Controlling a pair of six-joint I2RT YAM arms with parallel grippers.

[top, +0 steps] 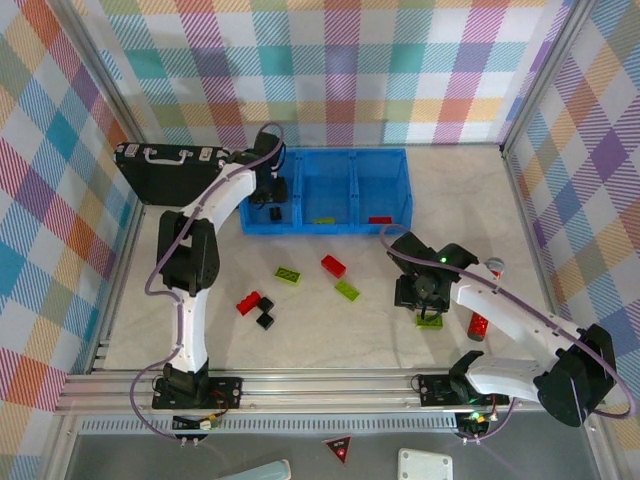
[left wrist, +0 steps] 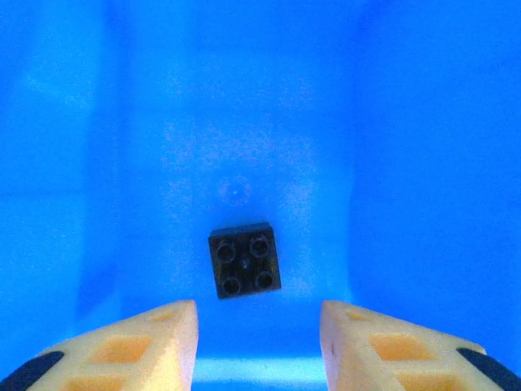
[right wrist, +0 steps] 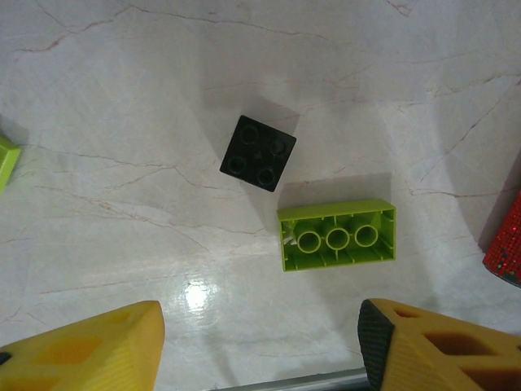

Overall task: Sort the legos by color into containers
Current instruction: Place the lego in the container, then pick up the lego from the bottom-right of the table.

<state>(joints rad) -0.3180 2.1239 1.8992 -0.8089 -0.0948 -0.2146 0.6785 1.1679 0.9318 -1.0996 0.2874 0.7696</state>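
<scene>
Your left claw (left wrist: pixel 259 318) hung inside the left compartment of the blue bin (top: pixel 345 230), its fingers (left wrist: pixel 155 342) spread wide with nothing between them. A black cube (left wrist: pixel 244 261) lay studs-up on the bin floor just ahead of the fingertips, roughly in line with the gap and touching neither finger. To that claw's right, the middle compartment held a lime-green piece (top: pixel 323 220) and the far one a red piece (top: pixel 380 219). Your right claw (right wrist: pixel 260 326) hovered over the marbled table (right wrist: pixel 122 98), likewise wide open and holding nothing. Ahead of its gap a lime-green brick (right wrist: pixel 338 236) lay upside down, hollow tubes facing up, toward the right-hand side of the wrist view. Beyond that brick and a little left sat a second black cube (right wrist: pixel 259 152), studs up, close to the brick's corner but apart from it. A red object (right wrist: pixel 509 244) crossed the frame edge off to the claw's right. Between your two claws, out on the table, lay a red brick (top: pixel 333 265), a green studded brick (top: pixel 288 275), another green brick (top: pixel 347 290), and a further red brick (top: pixel 248 303) just beside a pair of black cubes (top: pixel 265 320).
</scene>
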